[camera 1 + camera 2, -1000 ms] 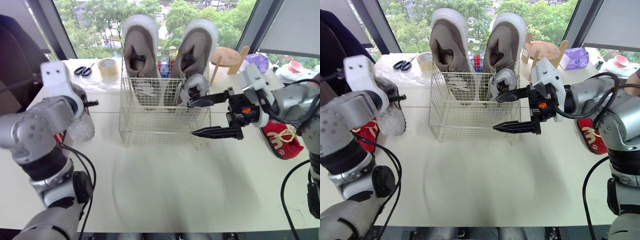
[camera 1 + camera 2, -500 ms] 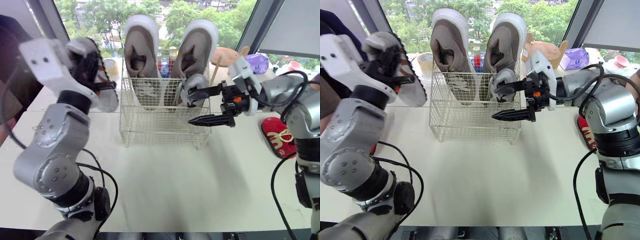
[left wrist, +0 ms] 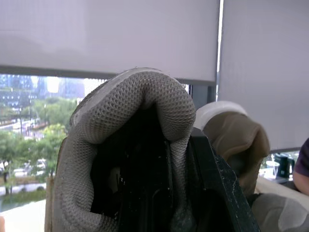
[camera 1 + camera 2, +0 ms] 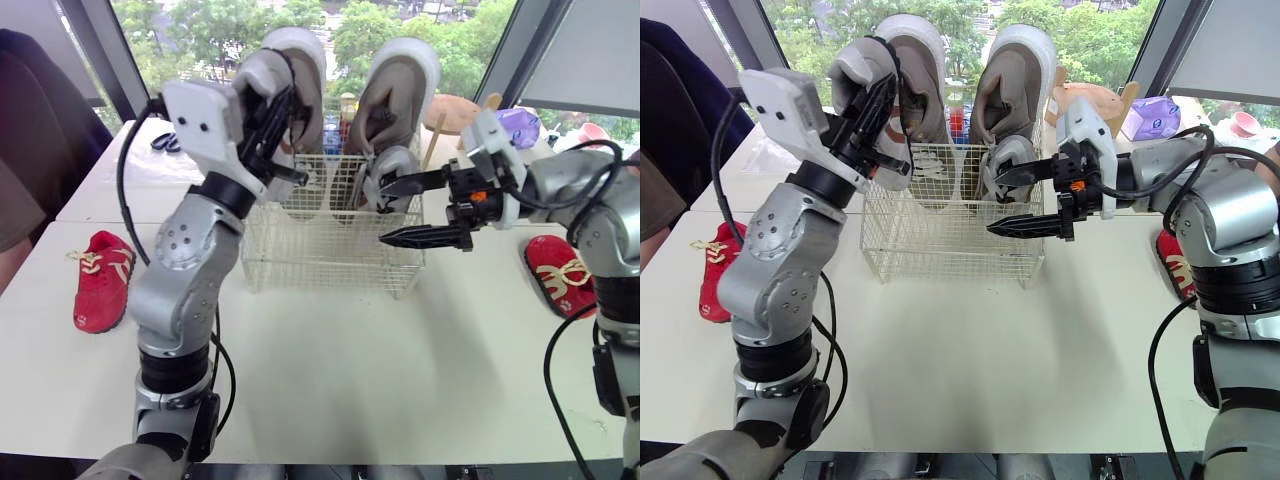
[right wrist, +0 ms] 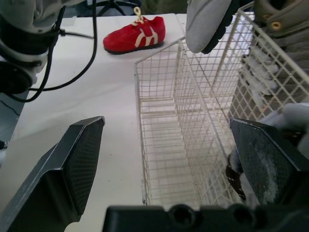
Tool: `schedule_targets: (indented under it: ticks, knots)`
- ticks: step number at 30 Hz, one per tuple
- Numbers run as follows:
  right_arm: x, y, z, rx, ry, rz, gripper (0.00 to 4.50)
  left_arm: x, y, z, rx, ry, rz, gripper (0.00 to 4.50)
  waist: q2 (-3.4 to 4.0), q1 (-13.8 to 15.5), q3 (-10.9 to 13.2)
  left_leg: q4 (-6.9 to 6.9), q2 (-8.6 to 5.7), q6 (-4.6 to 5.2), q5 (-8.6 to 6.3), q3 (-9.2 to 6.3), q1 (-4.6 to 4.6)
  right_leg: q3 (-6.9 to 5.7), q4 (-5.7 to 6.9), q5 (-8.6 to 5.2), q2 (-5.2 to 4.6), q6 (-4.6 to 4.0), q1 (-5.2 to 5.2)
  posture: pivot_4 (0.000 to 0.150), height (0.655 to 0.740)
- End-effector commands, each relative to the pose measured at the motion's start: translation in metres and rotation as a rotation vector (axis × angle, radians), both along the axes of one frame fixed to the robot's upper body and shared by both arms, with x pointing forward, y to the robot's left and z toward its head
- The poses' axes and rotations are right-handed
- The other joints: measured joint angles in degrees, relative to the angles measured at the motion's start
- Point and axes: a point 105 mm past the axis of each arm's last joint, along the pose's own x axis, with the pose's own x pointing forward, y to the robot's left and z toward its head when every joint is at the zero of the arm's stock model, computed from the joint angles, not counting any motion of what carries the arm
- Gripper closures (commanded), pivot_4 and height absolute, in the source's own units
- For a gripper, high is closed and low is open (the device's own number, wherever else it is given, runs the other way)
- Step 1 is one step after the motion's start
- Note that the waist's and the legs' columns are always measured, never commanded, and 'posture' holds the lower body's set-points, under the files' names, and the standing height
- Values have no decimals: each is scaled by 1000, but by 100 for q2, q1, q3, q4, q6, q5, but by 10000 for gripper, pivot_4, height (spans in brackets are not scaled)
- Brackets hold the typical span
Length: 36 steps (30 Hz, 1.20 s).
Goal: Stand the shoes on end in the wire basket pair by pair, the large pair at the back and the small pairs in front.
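The wire basket (image 4: pixel 330 250) stands mid-table with two large taupe shoes (image 4: pixel 398 85) on end at its back. A small grey shoe (image 4: pixel 392 175) stands in its front right part. My left gripper (image 4: pixel 885 130) is shut on a second small grey shoe (image 4: pixel 865 85) and holds it, heel up, over the basket's left rim in front of the left large shoe. In the left wrist view this grey shoe (image 3: pixel 130 125) sits against a black finger (image 3: pixel 212 193). My right gripper (image 4: pixel 390 212) hangs open at the basket's right front, holding nothing. One red shoe (image 4: pixel 103 280) lies at the left, another red shoe (image 4: pixel 560 272) at the right.
A wooden stool (image 4: pixel 458 110) and a purple pack (image 4: pixel 515 122) sit behind the basket at the right. Scissors (image 4: pixel 160 140) lie at the back left. A person (image 4: pixel 30 150) sits at the table's left edge. Bare table stretches in front of the basket.
My left arm has swung the grey shoe up from the table's left side and rightward over the basket. The left red shoe is now uncovered. The right gripper has barely shifted.
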Motion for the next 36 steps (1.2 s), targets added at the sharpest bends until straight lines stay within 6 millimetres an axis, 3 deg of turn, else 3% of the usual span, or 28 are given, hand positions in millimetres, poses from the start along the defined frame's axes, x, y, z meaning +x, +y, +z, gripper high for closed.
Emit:
schedule_targets:
  ticks: [1,5,12,24,29,31,36]
  knots:
    - [-8,-4,12,12,-49,-11,0,-11,-9,11,-8,-102,-5,44549,0,1,0,0,0,0,0,0,0,0,0,0,0,0,0,1500,7400]
    - [-9,-5,12,17,-48,-21,0,2,-9,-3,3,-101,53,44549,1,0,-1,2,0,1,0,0,1,-1,2,0,2,1,1,1500,7400]
    - [-10,-6,12,18,-45,-29,0,26,-14,-55,24,9,87,44549,1,9,-8,4,0,4,1,0,12,-3,3,1,2,1,15,1500,7400]
    - [-9,-8,6,26,-22,-40,0,10,-1,-84,1,193,91,44549,2,-31,-9,2,6,12,-2,0,18,-2,2,1,5,2,18,1500,7400]
    - [-7,-7,3,29,-14,-37,0,2,3,-79,51,186,83,24614,2,-20,-9,1,8,13,-3,1,18,-3,2,0,5,2,16,1500,7400]
    - [-6,-8,2,30,-11,-38,0,-2,5,-78,107,182,96,14440,2,-20,-9,1,8,13,-3,1,18,-3,3,0,8,2,16,1500,7400]
    - [-4,-11,-1,29,1,-46,0,-20,13,-80,277,176,103,14440,2,-23,-9,1,8,13,-3,0,17,-2,1,0,5,1,16,1500,7400]
